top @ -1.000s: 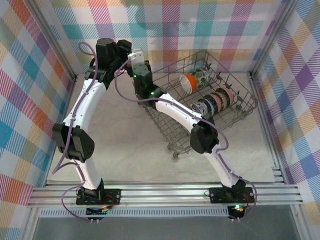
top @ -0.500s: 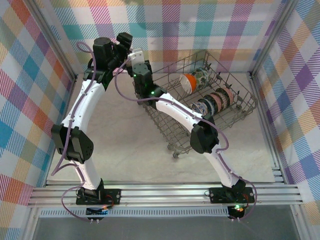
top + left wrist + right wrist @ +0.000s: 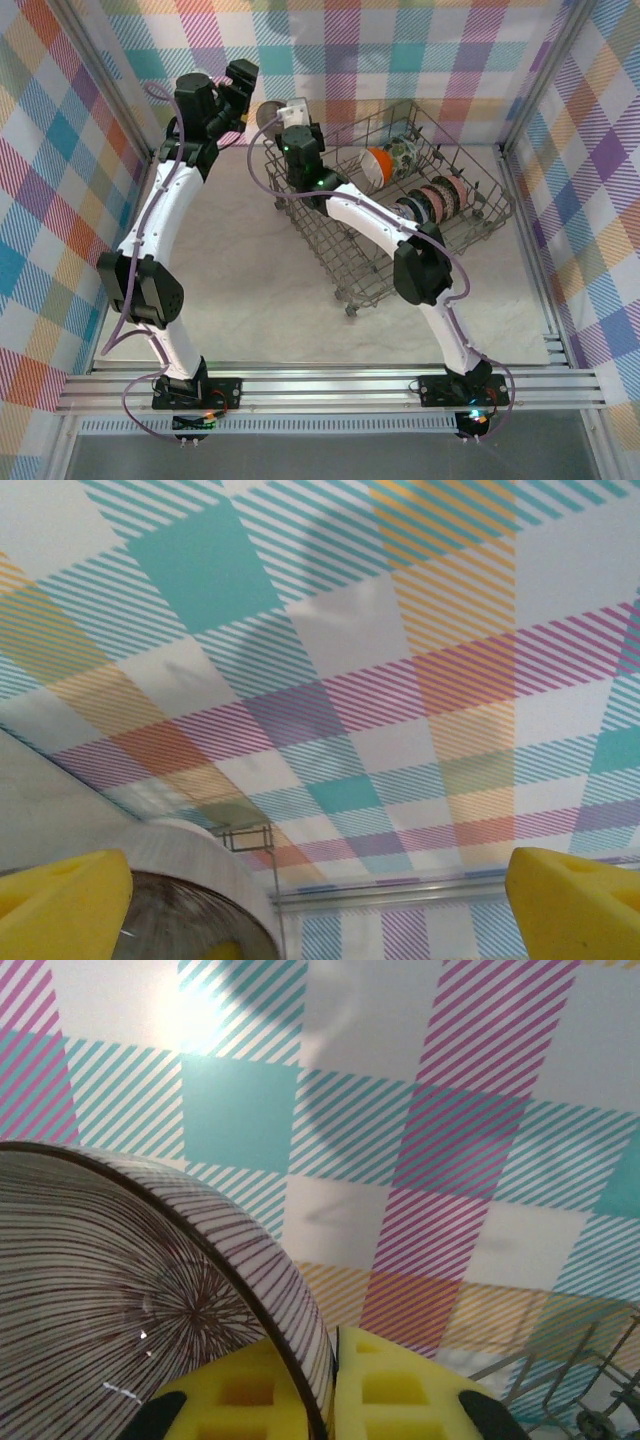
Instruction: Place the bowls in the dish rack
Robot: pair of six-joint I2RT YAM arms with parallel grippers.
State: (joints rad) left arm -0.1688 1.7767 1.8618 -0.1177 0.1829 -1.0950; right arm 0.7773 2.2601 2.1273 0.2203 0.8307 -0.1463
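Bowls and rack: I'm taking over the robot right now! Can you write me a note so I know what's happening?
Left hand: open, holding nothing, raised near the back wall.
Right hand: shut on the rim of a striped bowl, held up by the far-left corner of the dish rack.
Done: an orange bowl, a patterned bowl beside it and a row of bowls stand in the rack.
Left to do: lower the striped bowl between the tines and let go.
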